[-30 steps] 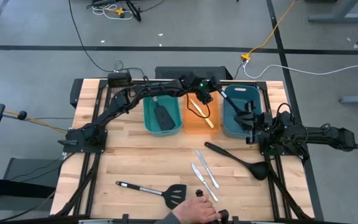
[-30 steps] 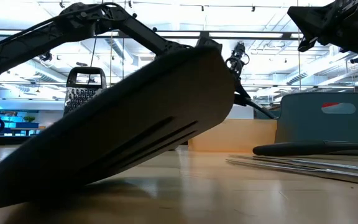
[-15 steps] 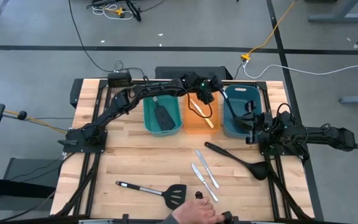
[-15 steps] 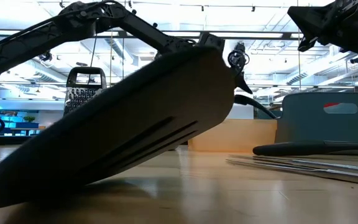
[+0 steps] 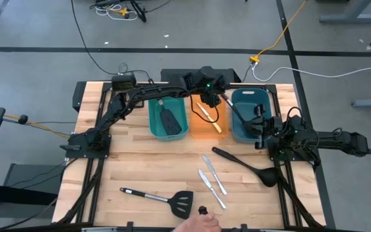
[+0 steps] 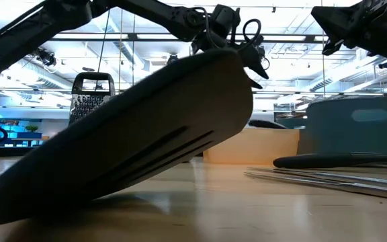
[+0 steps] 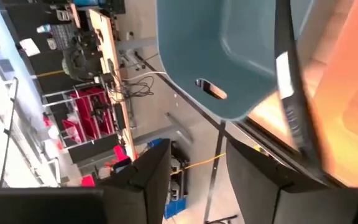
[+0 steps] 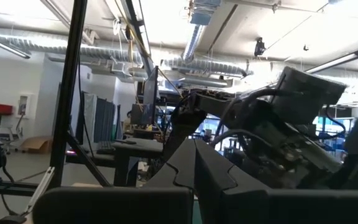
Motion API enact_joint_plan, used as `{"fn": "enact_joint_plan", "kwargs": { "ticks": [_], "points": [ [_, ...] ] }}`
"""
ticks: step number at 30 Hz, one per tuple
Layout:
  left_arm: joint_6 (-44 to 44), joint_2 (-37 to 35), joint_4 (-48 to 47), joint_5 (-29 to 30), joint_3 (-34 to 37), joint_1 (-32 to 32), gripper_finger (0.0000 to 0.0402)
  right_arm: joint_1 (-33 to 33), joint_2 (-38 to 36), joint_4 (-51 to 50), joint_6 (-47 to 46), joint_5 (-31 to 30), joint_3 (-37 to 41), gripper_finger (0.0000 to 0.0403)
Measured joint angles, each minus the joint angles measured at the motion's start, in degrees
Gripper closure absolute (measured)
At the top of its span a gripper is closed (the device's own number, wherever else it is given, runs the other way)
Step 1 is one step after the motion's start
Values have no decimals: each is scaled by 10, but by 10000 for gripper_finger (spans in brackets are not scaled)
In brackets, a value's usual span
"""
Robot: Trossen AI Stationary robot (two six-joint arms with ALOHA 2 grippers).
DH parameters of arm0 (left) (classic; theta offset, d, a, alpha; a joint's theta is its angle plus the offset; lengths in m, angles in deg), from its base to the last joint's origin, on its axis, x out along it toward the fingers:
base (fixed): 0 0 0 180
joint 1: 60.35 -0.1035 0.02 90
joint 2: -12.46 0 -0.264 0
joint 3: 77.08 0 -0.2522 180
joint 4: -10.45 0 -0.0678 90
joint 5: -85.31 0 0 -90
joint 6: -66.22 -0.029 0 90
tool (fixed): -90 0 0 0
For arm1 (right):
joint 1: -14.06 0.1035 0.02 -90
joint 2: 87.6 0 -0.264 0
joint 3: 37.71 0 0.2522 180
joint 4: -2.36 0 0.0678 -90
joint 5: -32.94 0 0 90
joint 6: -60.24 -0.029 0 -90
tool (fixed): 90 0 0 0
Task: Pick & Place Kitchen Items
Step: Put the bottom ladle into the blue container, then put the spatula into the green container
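Observation:
My left gripper (image 5: 209, 98) hangs open over the far side of the table, between the orange bin (image 5: 205, 129) and the right teal bin (image 5: 250, 94). A black ladle (image 5: 242, 116) lies slanted in that teal bin. In the left wrist view its handle (image 7: 289, 81) runs past the outer side of one finger, outside the gap of my left gripper (image 7: 197, 155). My right gripper (image 5: 261, 127) is shut and waits by the same bin's near right corner. On the table lie a second ladle (image 5: 247, 166), two silver knives (image 5: 212, 180) and a slotted spatula (image 5: 160, 196).
Another spatula (image 5: 167, 120) lies in the left teal bin (image 5: 153, 119), and a yellow-handled knife (image 5: 208, 115) lies in the orange bin. A person's hand (image 5: 195, 224) and a small dark block (image 5: 203, 211) are at the near edge. The spatula blade (image 6: 126, 154) fills the low view.
My left gripper has risen and drawn a little toward the far edge, away from the ladle handle, which now rests lower in the right teal bin. The person's hand has pulled back toward the near edge.

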Motion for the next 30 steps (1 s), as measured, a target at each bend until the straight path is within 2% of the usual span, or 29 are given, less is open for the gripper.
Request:
{"fn": "enact_joint_plan", "kwargs": {
  "ticks": [7,12,15,19,21,27,30],
  "points": [
    [40,-3,-19,9,0,1,258,0,0,0,-3,1,0,397],
    [50,-53,-82,33,2,4,276,0,0,1,-3,4,0,397],
    [25,-105,-138,67,2,9,303,0,0,2,-2,5,0,397],
    [30,-187,-220,147,1,17,368,0,0,3,0,5,0,397],
    [65,-231,-263,165,1,17,392,0,0,3,0,5,0,397],
    [240,-368,-380,196,1,8,397,0,0,3,0,5,0,397],
    [345,-435,-444,183,1,-2,396,0,0,3,-1,5,0,397]
  ]
}}
